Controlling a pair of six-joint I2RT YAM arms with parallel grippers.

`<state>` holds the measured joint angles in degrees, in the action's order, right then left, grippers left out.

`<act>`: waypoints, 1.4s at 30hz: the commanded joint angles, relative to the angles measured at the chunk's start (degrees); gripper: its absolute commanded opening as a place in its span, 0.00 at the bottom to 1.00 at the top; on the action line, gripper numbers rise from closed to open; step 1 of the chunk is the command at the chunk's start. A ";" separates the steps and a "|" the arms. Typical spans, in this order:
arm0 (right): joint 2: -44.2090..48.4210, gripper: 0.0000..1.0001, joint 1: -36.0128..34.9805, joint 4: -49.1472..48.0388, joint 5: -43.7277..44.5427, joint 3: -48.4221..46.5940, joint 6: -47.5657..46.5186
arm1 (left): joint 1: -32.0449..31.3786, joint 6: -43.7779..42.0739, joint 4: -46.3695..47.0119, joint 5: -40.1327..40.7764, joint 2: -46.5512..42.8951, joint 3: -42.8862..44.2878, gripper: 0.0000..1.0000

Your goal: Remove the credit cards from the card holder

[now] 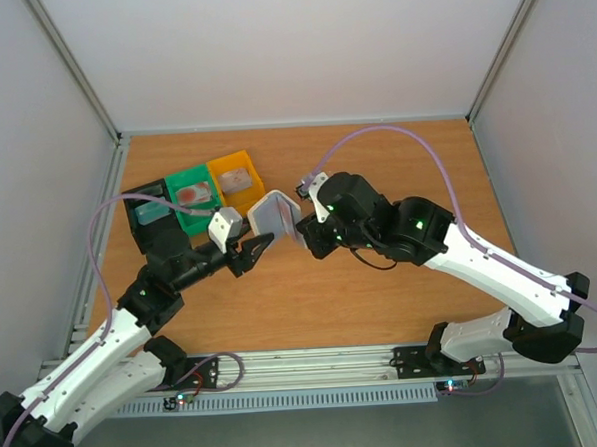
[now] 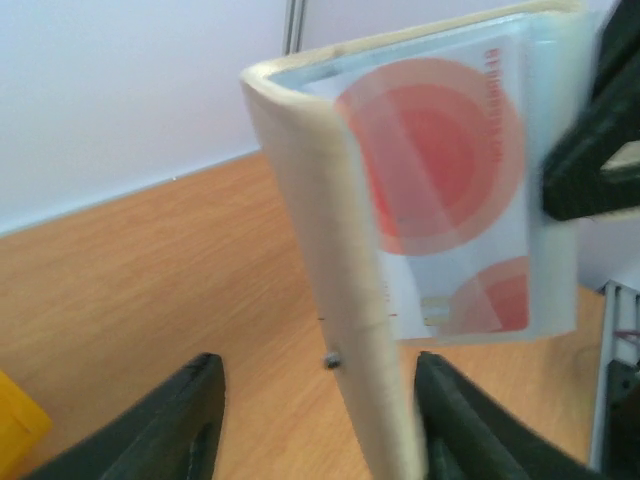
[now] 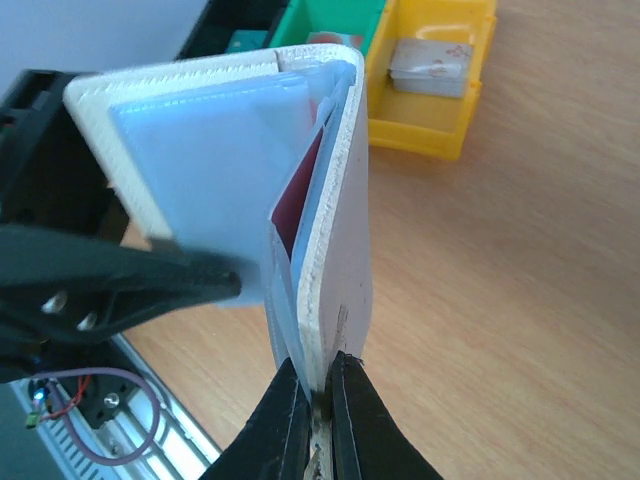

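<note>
1. Top view: the card holder (image 1: 275,214) is up off the tabletop (image 1: 383,299), standing half-folded between the two arms. It is near the yellow bin (image 1: 238,174), which sits in a row with the green bin (image 1: 192,194) and the black bin (image 1: 146,219). The right hand (image 1: 302,226) is at the holder's right side and the left hand (image 1: 262,245) at its lower left edge.
2. Left wrist view: the left hand (image 2: 318,375) is open, its fingers (image 2: 190,425) standing on either side of the card holder's (image 2: 335,250) left flap. The left finger is clear of the flap and the right one is close beside it. A credit card with red circles (image 2: 450,190) sits in the pocket.
3. Right wrist view: the right hand (image 3: 318,395) is clamped on the bottom edge of one flap of the card holder (image 3: 340,220). A pale bluish card (image 3: 205,140) fills the other flap's pocket, and a reddish card (image 3: 300,200) shows in the fold. A black finger of the left hand lies against the bluish pocket.
</note>
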<state>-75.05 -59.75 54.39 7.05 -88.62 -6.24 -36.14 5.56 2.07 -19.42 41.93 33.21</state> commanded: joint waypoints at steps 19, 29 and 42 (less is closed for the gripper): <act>15.90 0.01 9.23 -11.95 -30.63 12.07 -18.74 | 0.78 6.43 -1.52 -24.34 -7.23 6.16 0.28; 16.80 0.01 9.21 -10.37 -35.10 11.28 -18.85 | 1.51 4.61 -1.26 -15.02 -6.52 5.98 0.29; 14.42 0.01 9.21 -10.73 -39.57 10.76 -20.02 | 1.48 3.68 1.40 -22.61 -7.52 4.18 0.07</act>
<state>-61.36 -50.57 45.01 -30.52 -76.66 -24.71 -34.94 9.06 -2.57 -33.71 35.90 37.76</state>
